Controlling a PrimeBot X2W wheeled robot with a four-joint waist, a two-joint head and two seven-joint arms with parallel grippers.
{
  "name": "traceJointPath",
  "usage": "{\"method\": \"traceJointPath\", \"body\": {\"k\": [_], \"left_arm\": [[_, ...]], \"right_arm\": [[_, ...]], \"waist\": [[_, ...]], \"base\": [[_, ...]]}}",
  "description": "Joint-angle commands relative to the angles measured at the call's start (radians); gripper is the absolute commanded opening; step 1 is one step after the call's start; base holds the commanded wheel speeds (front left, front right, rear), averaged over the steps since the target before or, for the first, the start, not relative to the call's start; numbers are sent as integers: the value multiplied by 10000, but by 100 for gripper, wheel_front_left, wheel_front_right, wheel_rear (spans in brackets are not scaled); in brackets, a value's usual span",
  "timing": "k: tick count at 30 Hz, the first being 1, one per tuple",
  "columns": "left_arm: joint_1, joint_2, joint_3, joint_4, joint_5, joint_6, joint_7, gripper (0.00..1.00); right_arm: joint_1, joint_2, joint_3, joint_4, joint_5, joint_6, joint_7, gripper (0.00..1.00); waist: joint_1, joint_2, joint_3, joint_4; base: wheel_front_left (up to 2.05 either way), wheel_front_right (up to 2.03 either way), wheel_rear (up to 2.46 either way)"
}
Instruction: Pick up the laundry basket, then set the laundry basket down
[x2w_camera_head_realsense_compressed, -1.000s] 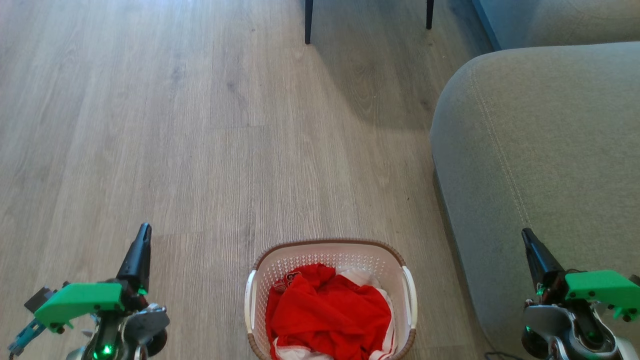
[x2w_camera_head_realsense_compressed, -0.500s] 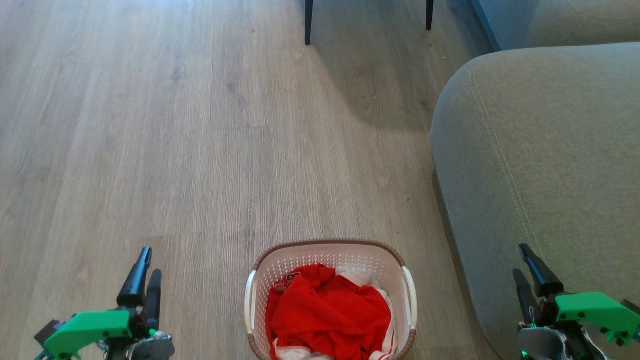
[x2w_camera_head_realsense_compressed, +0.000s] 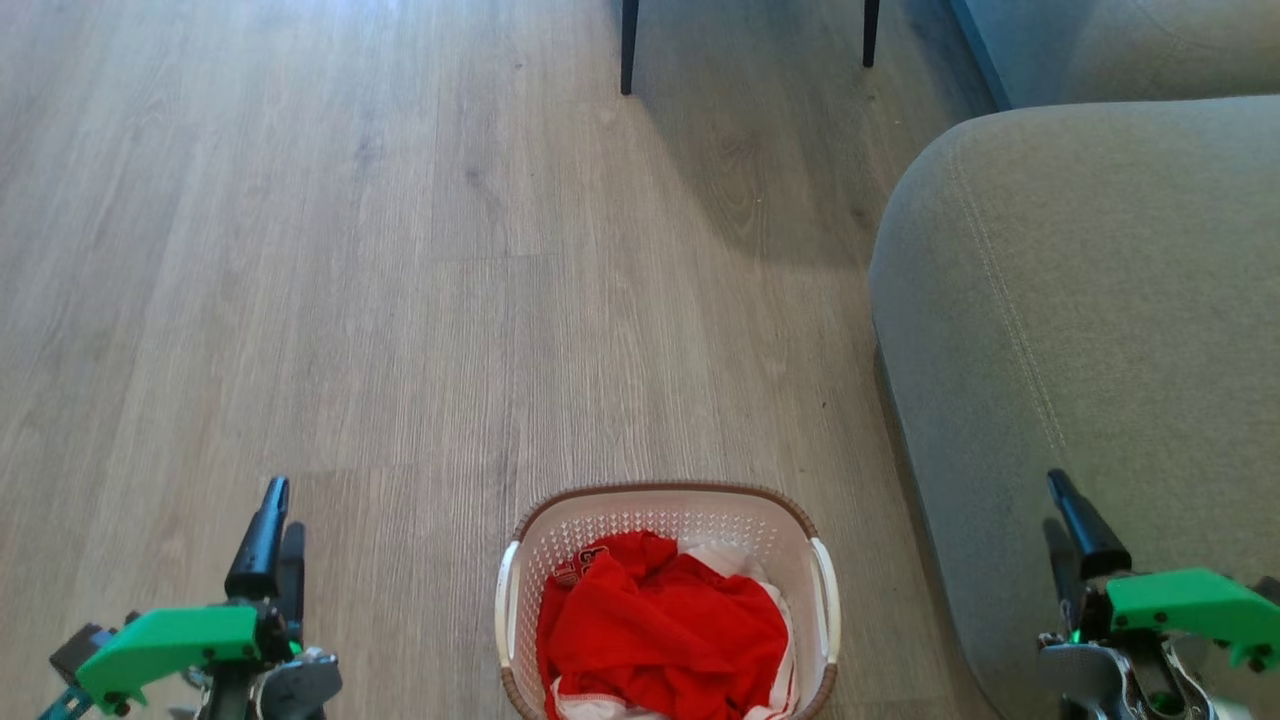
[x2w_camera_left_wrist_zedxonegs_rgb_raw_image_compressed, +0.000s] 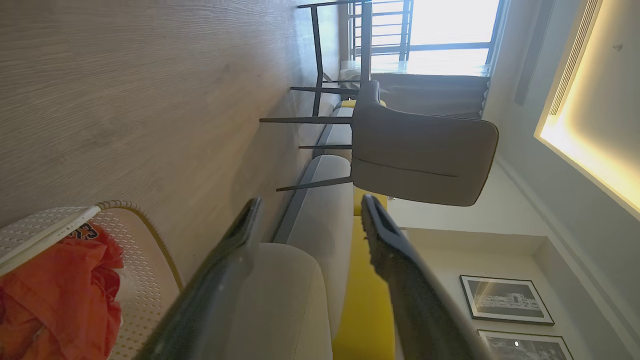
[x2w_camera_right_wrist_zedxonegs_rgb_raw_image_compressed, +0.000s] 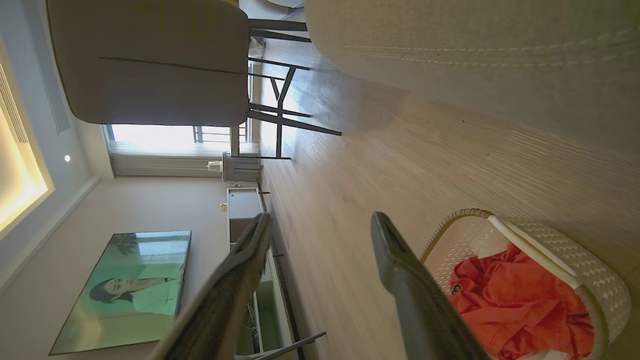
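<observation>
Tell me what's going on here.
The robot faces a laundry basket that sits on the wooden floor beside a grey sofa, with red and white clothes inside. Its left gripper and right gripper hang open on either side of the basket, fingers touching nothing. Neither holds the basket.
</observation>
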Motion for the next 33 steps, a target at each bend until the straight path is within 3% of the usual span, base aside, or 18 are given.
{"method": "traceJointPath", "body": {"k": [1,12,22,33], "left_arm": [[-528,83,199,-371,158,-17,-93,100],[-769,89,584,-945,1227,-23,-415,100],[-988,95,798,-2018,2560,390,-709,100],[-1071,101,-33,-3574,5269,1984,-1032,100]], "right_arm": [[-563,-64,-17,-433,-223,14,-135,100],[-900,-74,51,-1255,-2073,20,-456,100],[-1213,-82,581,-2254,-4531,26,-748,100],[-1520,-217,1486,-2985,-7112,32,-1070,100]], "waist": [[0,0,-4,20],[0,0,-12,235],[0,0,26,419],[0,0,56,608]], "base": [[0,0,0],[0,0,0],[0,0,0],[0,0,0]]}}
